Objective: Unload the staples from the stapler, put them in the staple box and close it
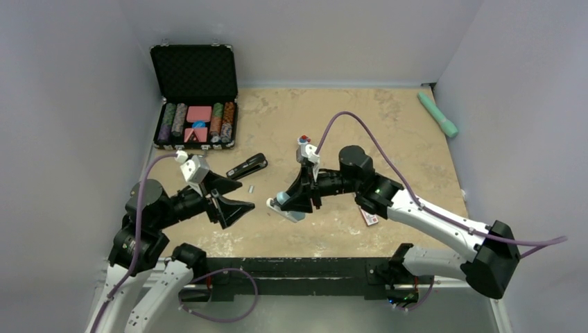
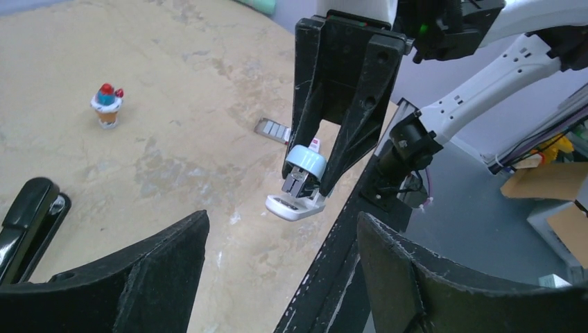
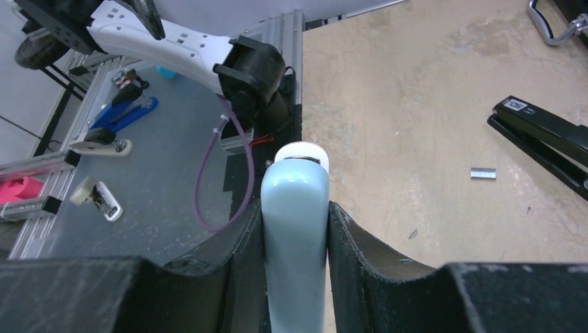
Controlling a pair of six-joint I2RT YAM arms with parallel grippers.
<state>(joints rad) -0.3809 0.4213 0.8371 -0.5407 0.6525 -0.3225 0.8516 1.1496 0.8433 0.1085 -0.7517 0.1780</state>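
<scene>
Left gripper (image 1: 247, 196) is sitting high over the table (image 1: 388, 125), jaws spread wide and nothing between them. Well below its fingertips, the staples (image 1: 251, 187) are lying loose on the tabletop, a tiny silvery strip. A little further out on that same side, the stapler (image 1: 247, 166) is lying flat, black and slim, touched by nobody.

Straight ahead of the left gripper, the right gripper (image 1: 291, 201) is facing it and pinching the pale blue bar (image 3: 295, 229) snugly between both fingers, its white-footed end poking out towards the left gripper. That end is not touching the table. Beyond the right gripper a small cupcake toy (image 2: 106, 105) is standing upright, and well beyond the left one an open case of chips (image 1: 195, 97) is sitting by the wall.
</scene>
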